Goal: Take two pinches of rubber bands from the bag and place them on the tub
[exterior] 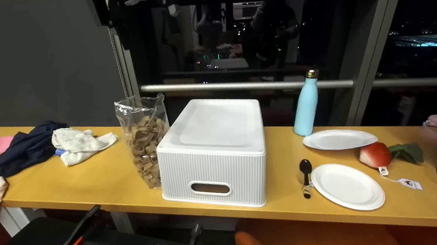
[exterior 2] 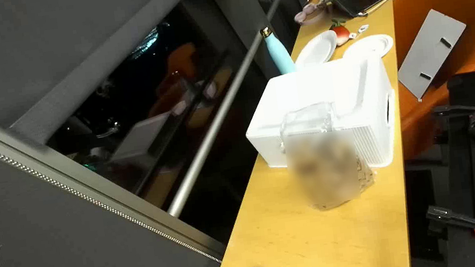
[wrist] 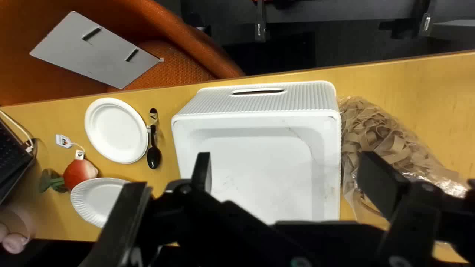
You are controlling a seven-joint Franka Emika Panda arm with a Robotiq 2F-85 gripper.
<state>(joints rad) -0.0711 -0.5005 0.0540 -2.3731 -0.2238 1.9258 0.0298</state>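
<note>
One white tag [exterior: 410, 183] looks printed, though illegibly small, while the hand [wrist: 289, 173] gapes wide.

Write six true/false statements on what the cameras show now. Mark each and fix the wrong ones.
1. The gripper is open. True.
2. The bag of rubber bands is beside the tub. True.
3. Rubber bands lie on top of the tub. False: those in view are in the bag.
4. The blue bottle stands upright. True.
5. The blue bottle stands on the tub. False: it stands on the table.
6. The gripper is holding rubber bands. False: nothing is in its grip.
</note>
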